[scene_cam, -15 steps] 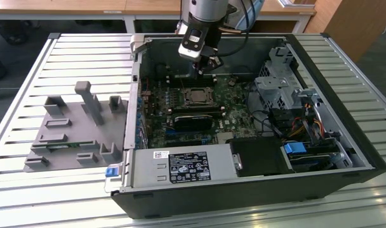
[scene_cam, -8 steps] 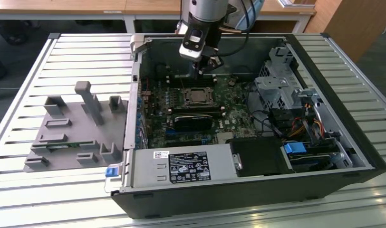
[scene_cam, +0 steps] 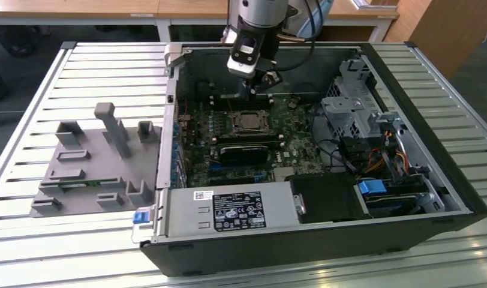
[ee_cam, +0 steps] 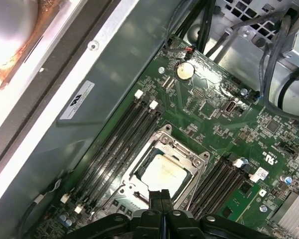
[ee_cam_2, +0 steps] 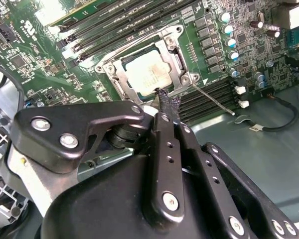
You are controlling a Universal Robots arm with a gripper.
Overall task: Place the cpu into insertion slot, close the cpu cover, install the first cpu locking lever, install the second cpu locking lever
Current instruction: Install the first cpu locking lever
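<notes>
The cpu (ee_cam: 162, 172) lies flat in the insertion slot (ee_cam_2: 118, 85), silver top facing up, just ahead of the gripper (ee_cam: 161, 193) fingertips. The cpu cover (ee_cam_2: 177, 69) lies down over it, its window framing the chip; this suggests seating and cover closing are done. The fingers are pressed together with nothing between them, forming one narrow tip, which I judge suits pushing rather than grasping. In the second wrist view the tip sits at the cover's near edge. A thin locking lever (ee_cam_2: 214, 98) juts out beside the tip, apparently unlatched. Memory slots (ee_cam: 114, 149) flank the socket on the motherboard (ee_cam: 214, 119).
</notes>
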